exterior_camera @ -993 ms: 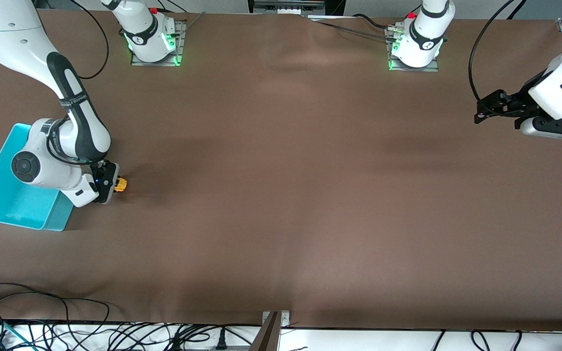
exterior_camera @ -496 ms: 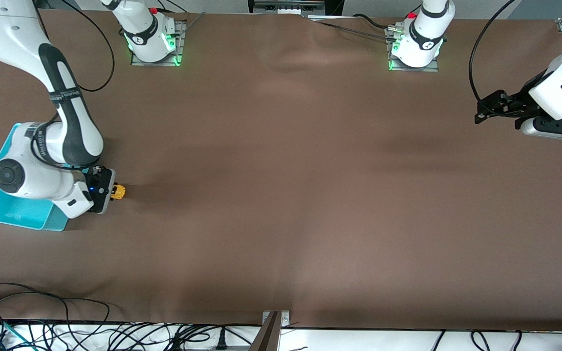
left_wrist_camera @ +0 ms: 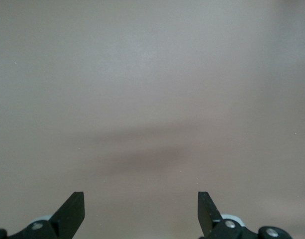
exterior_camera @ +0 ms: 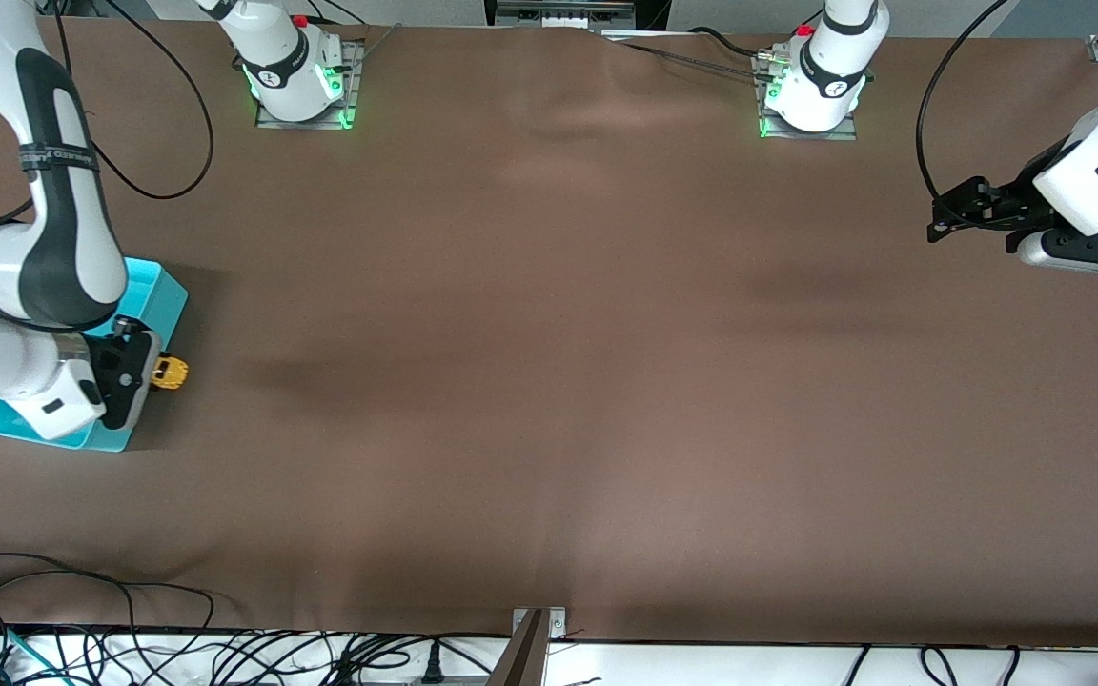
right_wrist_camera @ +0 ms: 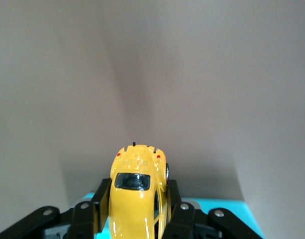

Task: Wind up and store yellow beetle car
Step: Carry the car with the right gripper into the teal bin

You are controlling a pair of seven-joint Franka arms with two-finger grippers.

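**Car pinched in right gripper at the bin's edge; left arm waiting**

Front view. The right gripper (exterior_camera: pixel 153 373) is at the right arm's end of the table, over the edge of the turquoise bin (exterior_camera: pixel 151 293) that faces the table's middle. The car (exterior_camera: pixel 169 373) sticks out from between the jaws, pointing toward the table's middle, and looks clear of the brown table cover (exterior_camera: pixel 549 381). Most of the bin lies under the right arm's wrist and forearm; only a corner and a strip of its wall show. The left gripper (exterior_camera: pixel 940 217) is in the air over the left arm's end of the table, well apart from car and bin, with nothing between its jaws; that arm waits.

Left wrist view. The two black fingertips (left_wrist_camera: pixel 72 209) of the left gripper (left_wrist_camera: pixel 141 209) stand spread wide. Only bare cover with a faint shadow shows between and ahead of them.

Right wrist view. The right gripper (right_wrist_camera: pixel 137 211) has its jaws pressed against the two flanks of the car (right_wrist_camera: pixel 137 191), one finger on each side. The car's dark window and rounded end point away from the palm, ahead of the jaws. Under the jaws a strip of the bin (right_wrist_camera: pixel 242 211) shows; ahead of them lies cover in shadow.
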